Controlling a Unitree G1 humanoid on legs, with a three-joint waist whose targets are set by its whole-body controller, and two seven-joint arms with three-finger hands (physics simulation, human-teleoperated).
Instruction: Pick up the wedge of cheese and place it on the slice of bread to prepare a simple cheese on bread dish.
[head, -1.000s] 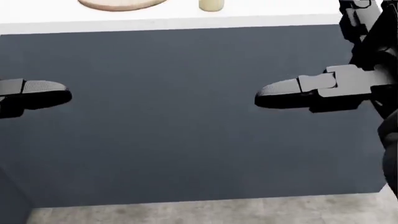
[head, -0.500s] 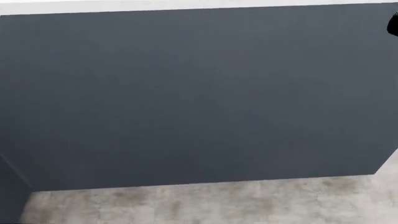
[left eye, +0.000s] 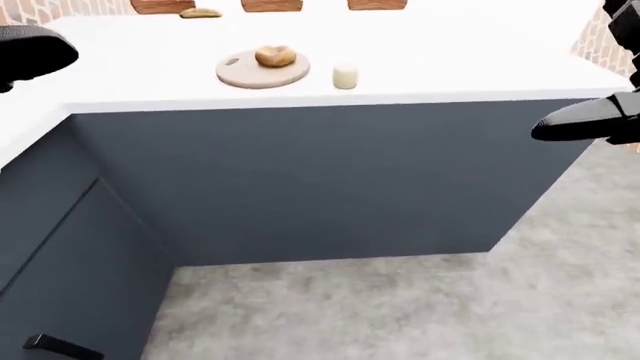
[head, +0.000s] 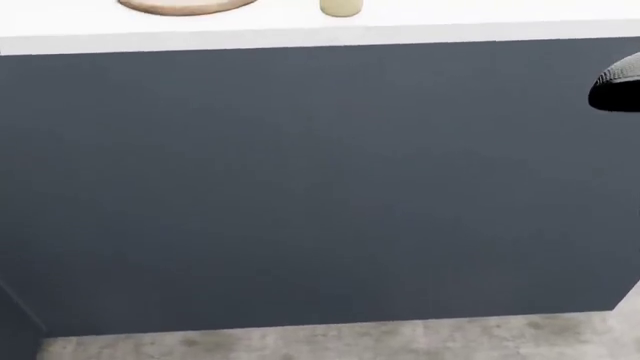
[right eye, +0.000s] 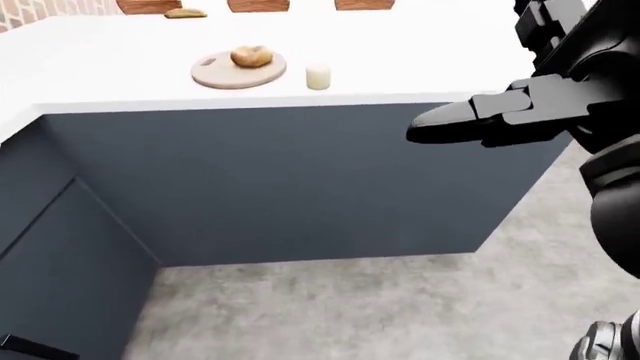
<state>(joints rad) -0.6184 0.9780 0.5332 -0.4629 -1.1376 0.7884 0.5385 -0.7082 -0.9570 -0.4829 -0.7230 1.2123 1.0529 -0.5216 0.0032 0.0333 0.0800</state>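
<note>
White worktop (left eye: 450, 60) edge with wooden board's edge and small cream cylinder back in head view, hands lifted outward, finger opening unclear, nothing held.

Right hand (right eye: 500, 120): matte black with light grey upper faces, assembled from blocky, angular segments with visible seams between them. Fingers (right eye: 445, 124) are smooth and taper to rounded tips. The forearm above consists of stacked black housings with stepped edges. A rounded grey-black body part shows at the right-eye view's right edge.

Left hand (left eye: 30, 52): a rounded, glossy black shape only.
</note>
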